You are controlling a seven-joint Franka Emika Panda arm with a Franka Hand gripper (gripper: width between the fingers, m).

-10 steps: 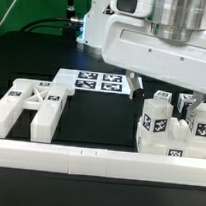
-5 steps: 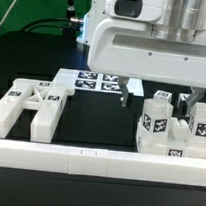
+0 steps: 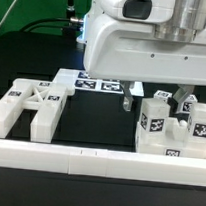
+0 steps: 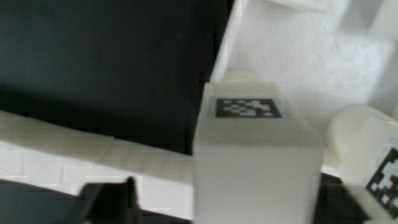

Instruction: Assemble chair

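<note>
White X-braced plastic side frame (image 3: 36, 101) lies flat, left of frame, long axis slanting upper-right. Tool (image 3: 157, 98) part-open astride upright white tagged block (image 4: 258, 160), its visible finger (image 4: 111, 200) not touching.

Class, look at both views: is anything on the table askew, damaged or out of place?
Nothing stands out. The X-braced side frame lies at the exterior view's left, the tagged chair blocks stand upright at its right, and none looks damaged.

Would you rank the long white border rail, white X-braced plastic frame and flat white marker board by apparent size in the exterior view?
1. border rail
2. X-braced frame
3. marker board, partly hidden and farther off, so unsure.
</note>
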